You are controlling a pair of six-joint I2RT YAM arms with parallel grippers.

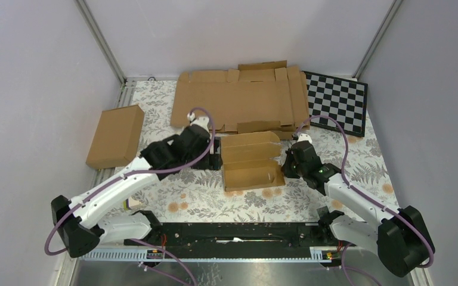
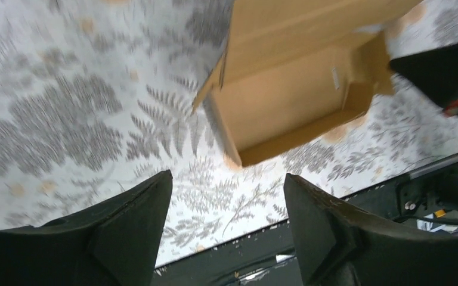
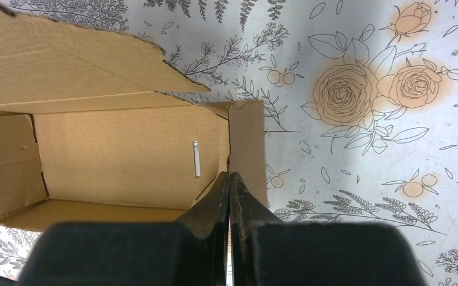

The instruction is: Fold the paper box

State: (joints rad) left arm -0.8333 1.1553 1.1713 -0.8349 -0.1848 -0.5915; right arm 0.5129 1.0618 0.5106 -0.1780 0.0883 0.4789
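The paper box (image 1: pixel 250 161) lies in the middle of the floral table cover, half formed, its tray open upward and its lid flaps spread toward the back. My left gripper (image 1: pixel 214 159) hangs just off the box's left side. In the left wrist view it (image 2: pixel 226 176) is open with only tablecloth between the fingers, and the box (image 2: pixel 286 89) lies ahead of them, blurred. My right gripper (image 1: pixel 285 164) is at the box's right end. In the right wrist view its jaws (image 3: pixel 229 174) are pressed together on the top edge of the box's (image 3: pixel 119 155) right side wall.
A larger closed carton (image 1: pixel 115 136) sits at the left. Wide flat cardboard sheets (image 1: pixel 241 98) lie at the back, next to a checkerboard (image 1: pixel 337 101) at the back right. The black base rail (image 1: pixel 238 232) runs along the near edge. White walls enclose the table.
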